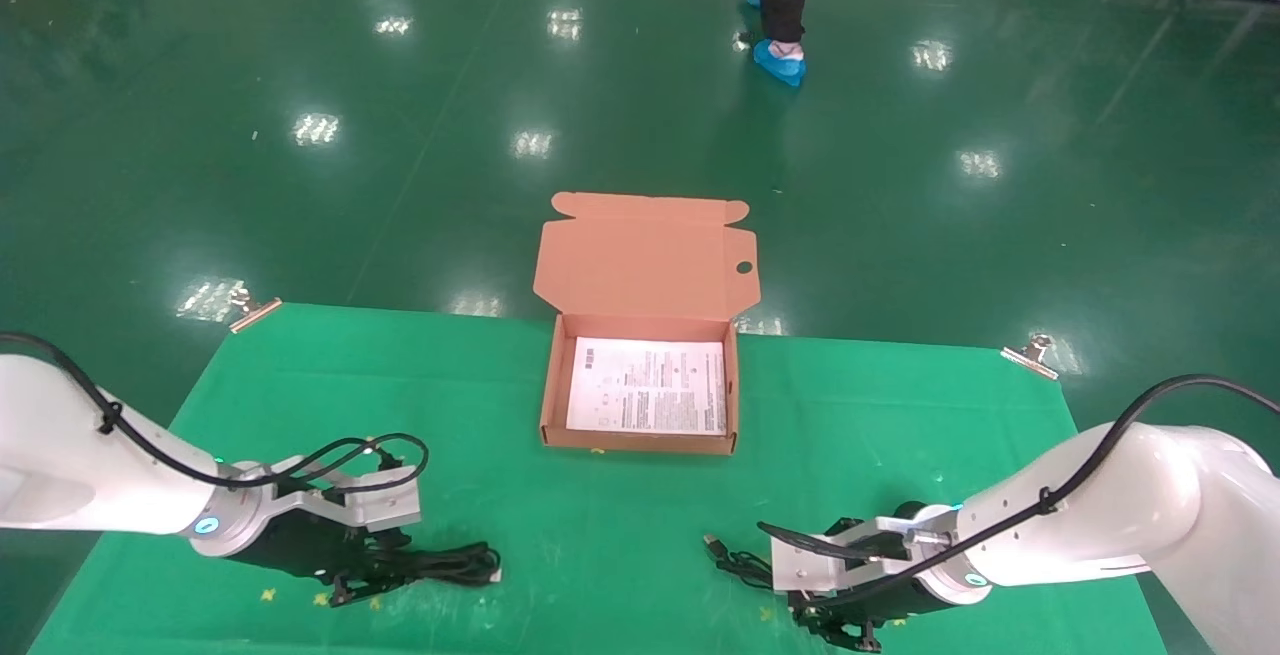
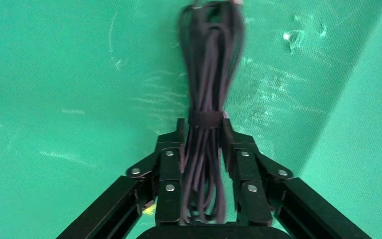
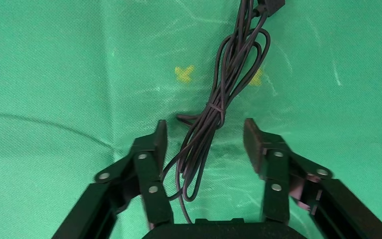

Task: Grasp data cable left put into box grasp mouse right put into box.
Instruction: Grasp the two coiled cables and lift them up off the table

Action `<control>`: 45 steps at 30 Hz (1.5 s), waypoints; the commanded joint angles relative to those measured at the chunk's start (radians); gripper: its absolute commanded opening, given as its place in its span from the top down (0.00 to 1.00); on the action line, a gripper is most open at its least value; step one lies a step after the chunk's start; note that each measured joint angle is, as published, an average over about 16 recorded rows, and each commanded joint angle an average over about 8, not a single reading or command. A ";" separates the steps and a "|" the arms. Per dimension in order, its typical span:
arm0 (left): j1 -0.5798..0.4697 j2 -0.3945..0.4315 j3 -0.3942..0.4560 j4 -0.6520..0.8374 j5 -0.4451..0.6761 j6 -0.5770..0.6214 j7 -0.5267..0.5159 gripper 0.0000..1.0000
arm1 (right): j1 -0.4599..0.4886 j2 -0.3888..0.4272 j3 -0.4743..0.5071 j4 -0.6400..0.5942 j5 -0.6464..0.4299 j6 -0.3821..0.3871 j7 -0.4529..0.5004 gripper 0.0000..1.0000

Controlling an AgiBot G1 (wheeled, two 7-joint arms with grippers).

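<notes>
**Both pincers low on the worktop**

The green worktop (image 1: 850,405) carries the open box (image 1: 640,380), well ahead of both pincers. The left pincer (image 2: 202,130) is closing on the data cable (image 2: 210,69). The right pincer (image 3: 205,134) is spread, straddling the mouse's cord (image 3: 219,107); the mouse itself is hidden.

Nothing readable: only dense print, too small to make out, on the white sheet (image 1: 648,387) lining the box (image 1: 640,440).
</notes>
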 commanded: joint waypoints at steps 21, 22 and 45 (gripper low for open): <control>0.000 -0.012 -0.003 -0.014 -0.006 0.014 0.011 1.00 | 0.008 0.022 0.011 0.012 0.009 -0.006 0.020 1.00; 0.000 -0.017 -0.004 -0.022 -0.008 0.018 0.017 1.00 | 0.012 0.034 0.017 0.021 0.014 -0.008 0.033 1.00; -0.009 -0.194 -0.038 -0.779 0.138 -0.121 -0.274 1.00 | 0.220 0.162 0.209 0.396 0.025 0.185 0.376 1.00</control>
